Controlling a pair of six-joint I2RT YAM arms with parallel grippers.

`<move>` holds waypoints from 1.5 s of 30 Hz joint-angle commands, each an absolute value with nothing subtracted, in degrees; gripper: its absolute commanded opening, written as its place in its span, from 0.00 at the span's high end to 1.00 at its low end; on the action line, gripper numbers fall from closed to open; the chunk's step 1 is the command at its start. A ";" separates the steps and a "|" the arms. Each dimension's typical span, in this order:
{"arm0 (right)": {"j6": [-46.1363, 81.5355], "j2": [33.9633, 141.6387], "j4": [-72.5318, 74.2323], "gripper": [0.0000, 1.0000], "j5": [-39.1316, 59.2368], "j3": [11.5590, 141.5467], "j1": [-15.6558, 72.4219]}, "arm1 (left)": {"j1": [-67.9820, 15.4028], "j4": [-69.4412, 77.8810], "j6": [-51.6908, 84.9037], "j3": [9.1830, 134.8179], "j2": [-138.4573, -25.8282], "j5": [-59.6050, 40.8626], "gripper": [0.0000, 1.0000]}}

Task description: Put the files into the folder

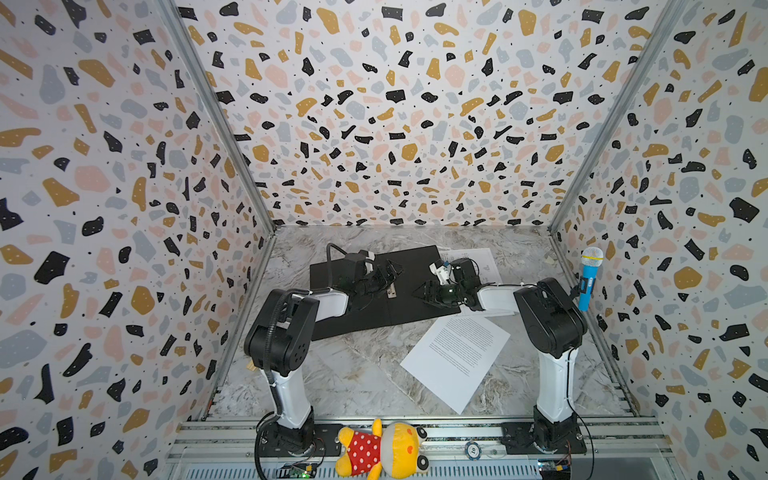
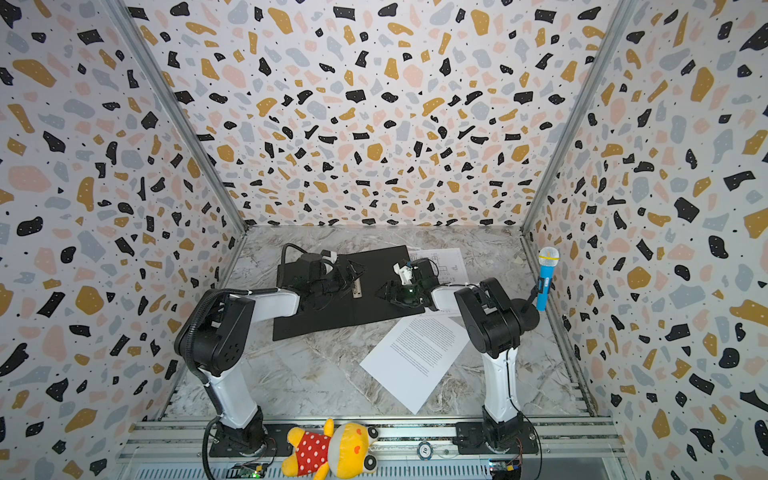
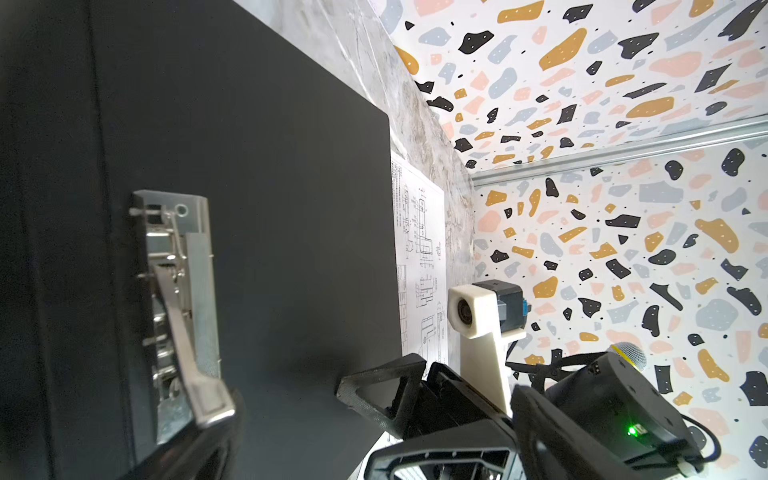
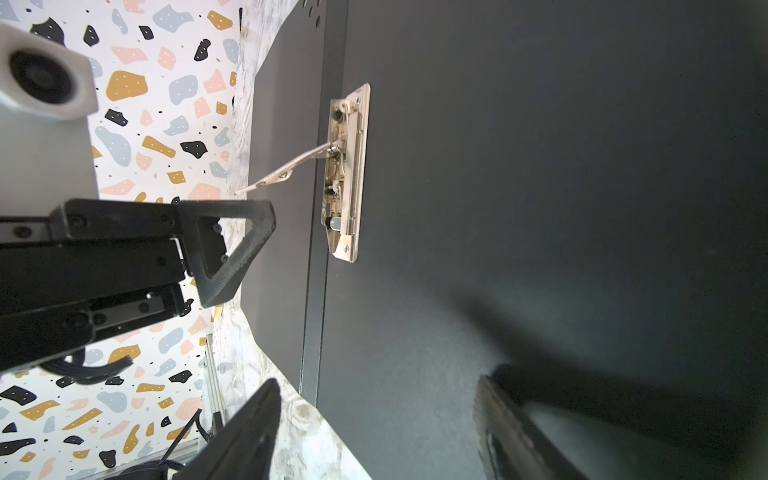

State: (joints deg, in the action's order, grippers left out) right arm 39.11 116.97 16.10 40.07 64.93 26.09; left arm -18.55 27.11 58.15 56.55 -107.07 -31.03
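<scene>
Broadly, the folder [image 1: 374,320] lies open flat at the back centre of the table [image 1: 353,374], black inside up, stiff but apt to slide. The files lie outside it: the text sheet [image 1: 455,357] just off its near right corner, the drawing sheet [image 1: 482,259] beside its far right edge. Both sheets look light and limp, best lifted by a free corner, and their print is too small to read. The spine's metal clip [image 4: 345,174] has its lever raised, and the left gripper [image 1: 388,276] and right gripper [image 1: 422,297] hover over the folder, jaws spread, empty.
</scene>
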 commanded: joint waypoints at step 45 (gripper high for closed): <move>38.79 96.49 14.31 0.20 29.70 50.21 22.89 | -23.09 9.08 37.46 69.55 -105.86 -22.52 0.00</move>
